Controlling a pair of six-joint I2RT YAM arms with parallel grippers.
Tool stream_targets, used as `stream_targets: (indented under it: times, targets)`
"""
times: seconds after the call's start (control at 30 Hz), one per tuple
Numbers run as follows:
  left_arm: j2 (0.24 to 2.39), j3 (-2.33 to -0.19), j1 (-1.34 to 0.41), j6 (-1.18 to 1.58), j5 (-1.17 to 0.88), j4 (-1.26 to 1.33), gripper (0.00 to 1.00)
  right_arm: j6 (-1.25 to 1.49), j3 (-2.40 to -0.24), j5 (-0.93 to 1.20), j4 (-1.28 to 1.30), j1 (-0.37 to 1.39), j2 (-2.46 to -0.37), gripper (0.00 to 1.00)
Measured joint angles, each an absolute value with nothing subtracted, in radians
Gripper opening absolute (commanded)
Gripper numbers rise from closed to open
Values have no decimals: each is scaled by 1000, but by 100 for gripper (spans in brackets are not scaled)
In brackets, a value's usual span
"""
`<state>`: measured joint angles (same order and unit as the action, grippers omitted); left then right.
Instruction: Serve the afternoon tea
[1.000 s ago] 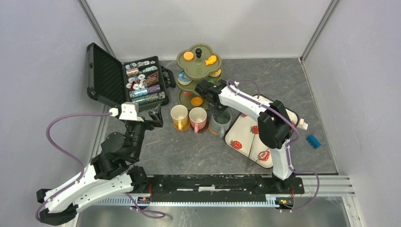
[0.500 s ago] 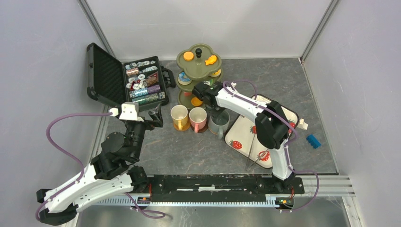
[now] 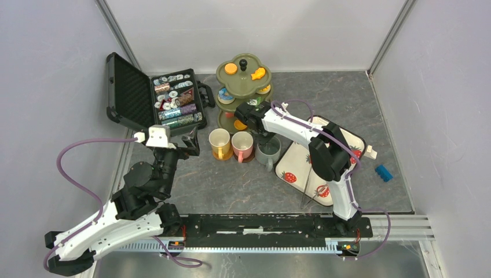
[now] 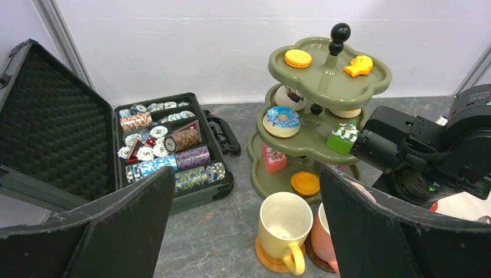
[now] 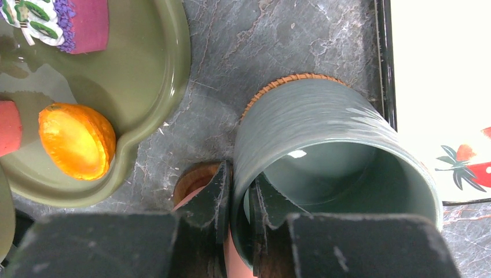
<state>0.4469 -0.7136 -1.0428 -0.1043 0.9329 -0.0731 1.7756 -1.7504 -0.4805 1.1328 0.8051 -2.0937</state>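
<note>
The olive-green three-tier stand (image 3: 243,72) holds toy cakes and donuts; it also shows in the left wrist view (image 4: 330,81) and the right wrist view (image 5: 150,69). In front of it stand the yellow mug (image 3: 220,142), the pink mug (image 3: 242,145) and the grey-green mug (image 3: 268,152), each on a brown coaster (image 4: 272,260). My right gripper (image 5: 240,202) is shut on the grey-green mug's (image 5: 324,145) rim, one finger inside and one outside, against the pink mug. My left gripper (image 4: 246,172) is open and empty, left of the yellow mug (image 4: 285,223).
The open black case of poker chips (image 3: 173,101) lies at the back left. A strawberry-print tray (image 3: 301,162) lies right of the mugs, with a thin dark tool (image 3: 310,191) on it. A small blue object (image 3: 383,172) lies at the far right.
My right wrist has shifted a little left toward the stand while holding the grey-green mug's rim. The mug has barely moved. The left arm has not moved.
</note>
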Motion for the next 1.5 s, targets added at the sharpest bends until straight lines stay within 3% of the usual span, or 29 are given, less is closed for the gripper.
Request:
stream_targets:
  times: [0.27, 0.57, 0.7, 0.97, 1.27, 1.5]
  targets:
    - [451, -714, -1043, -104, 933, -73, 100, 1768, -1750, -480, 1130, 805, -2094, 42]
    - [478, -714, -1043, -104, 934, -73, 100, 1733, -1748, -481, 1129, 805, -2037, 68]
    - [495, -714, -1043, -105, 937, -72, 100, 1702, -1711, -484, 1112, 805, -1922, 72]
    - [543, -714, -1043, -105, 962, -70, 100, 1509, -1605, -565, 1023, 805, -1673, 94]
    - [601, -811, -1043, -102, 990, -119, 100, 997, -1257, -797, 745, 810, -1229, 98]
    - [661, -930, -1043, -96, 993, -123, 100, 447, -921, -737, 387, 810, -749, 98]
